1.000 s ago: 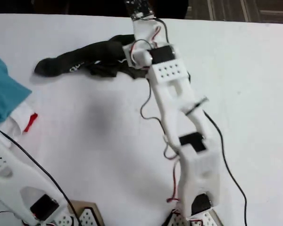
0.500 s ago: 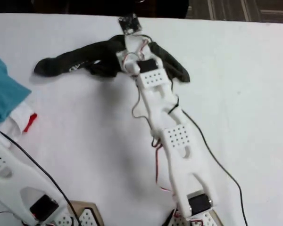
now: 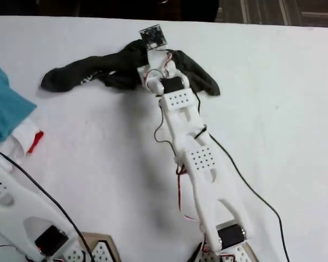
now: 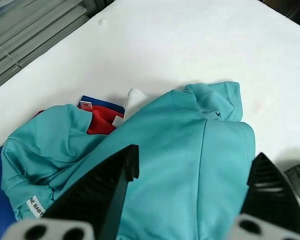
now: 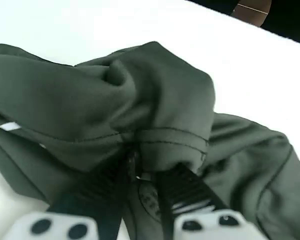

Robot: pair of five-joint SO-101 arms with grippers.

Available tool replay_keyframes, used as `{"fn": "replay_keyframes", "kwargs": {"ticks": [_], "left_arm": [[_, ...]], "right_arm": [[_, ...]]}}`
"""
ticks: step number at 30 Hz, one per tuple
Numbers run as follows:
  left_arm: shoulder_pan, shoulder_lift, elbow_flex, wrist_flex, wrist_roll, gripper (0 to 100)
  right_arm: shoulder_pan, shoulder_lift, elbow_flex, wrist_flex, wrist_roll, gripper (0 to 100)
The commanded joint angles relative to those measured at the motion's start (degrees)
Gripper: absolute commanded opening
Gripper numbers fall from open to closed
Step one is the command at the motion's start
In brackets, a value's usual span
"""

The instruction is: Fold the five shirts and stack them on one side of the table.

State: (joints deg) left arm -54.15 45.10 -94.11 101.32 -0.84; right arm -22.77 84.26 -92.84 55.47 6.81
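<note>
A crumpled dark grey shirt (image 3: 98, 68) lies near the table's far edge. My right gripper (image 3: 147, 68) is at its middle, shut on a bunched fold of the dark shirt (image 5: 155, 135), as the right wrist view shows up close. A teal shirt (image 3: 5, 106) tops a pile at the left edge, with white and red cloth (image 3: 27, 139) under it. In the left wrist view my left gripper (image 4: 190, 200) hovers open just above the teal shirt (image 4: 180, 140), beside red and blue garments (image 4: 97, 117).
The white table (image 3: 284, 98) has free room across its right half and middle. The left arm's base (image 3: 22, 213) fills the near left corner, with cables trailing beside both arms. The table's far edge (image 3: 262, 23) runs just behind the dark shirt.
The right arm swung left and stretched out over the dark shirt, which now also shows to the right of the gripper. The left arm and the teal pile stayed put.
</note>
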Motion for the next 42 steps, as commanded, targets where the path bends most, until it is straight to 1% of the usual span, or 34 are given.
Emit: {"fn": "replay_keyframes", "kwargs": {"ticks": [1, 6, 11, 14, 18, 29, 32, 34, 36, 39, 42], "left_arm": [[-0.09, -2.46, -1.36, 0.7, 0.26, 36], [0.79, -2.46, -1.36, 0.7, 0.35, 36], [1.32, -2.46, -1.36, 0.7, 0.53, 36], [1.85, -2.46, -1.36, 0.7, 0.44, 36], [1.93, -2.64, -1.54, 0.7, 0.44, 36], [2.02, -2.46, -1.36, 0.79, 0.35, 36], [2.81, -2.46, -1.36, 0.97, 0.09, 36], [3.6, -2.46, -1.36, 0.97, -2.02, 36], [4.4, -2.46, -1.36, 0.97, -4.48, 36], [4.66, -2.46, -1.36, 0.97, -5.54, 36], [4.66, -2.46, -1.36, 0.97, -5.63, 36]], "right_arm": [[1.89, -6.81, -2.73, 6.29, 0.0, 1.8], [3.12, -15.52, -2.81, 20.26, 0.0, 1.9], [2.59, -26.51, -2.73, 35.38, 0.0, 1.9], [2.59, -32.84, -2.73, 41.1, 0.0, 1.9], [2.59, -40.04, -2.64, 45.23, 0.0, 1.9], [3.12, -62.2, -1.58, 46.02, 0.09, 1.8], [3.65, -68.7, 4.84, 46.02, 0.18, 1.8], [2.95, -72.84, 12.48, 46.02, 0.18, 1.8], [0.04, -76.09, 20.22, 45.93, 0.18, 1.8], [-7.16, -79.16, 28.48, 45.23, 0.97, 1.8], [-13.76, -79.78, 30.42, 44.7, 6.24, 1.8]]}}
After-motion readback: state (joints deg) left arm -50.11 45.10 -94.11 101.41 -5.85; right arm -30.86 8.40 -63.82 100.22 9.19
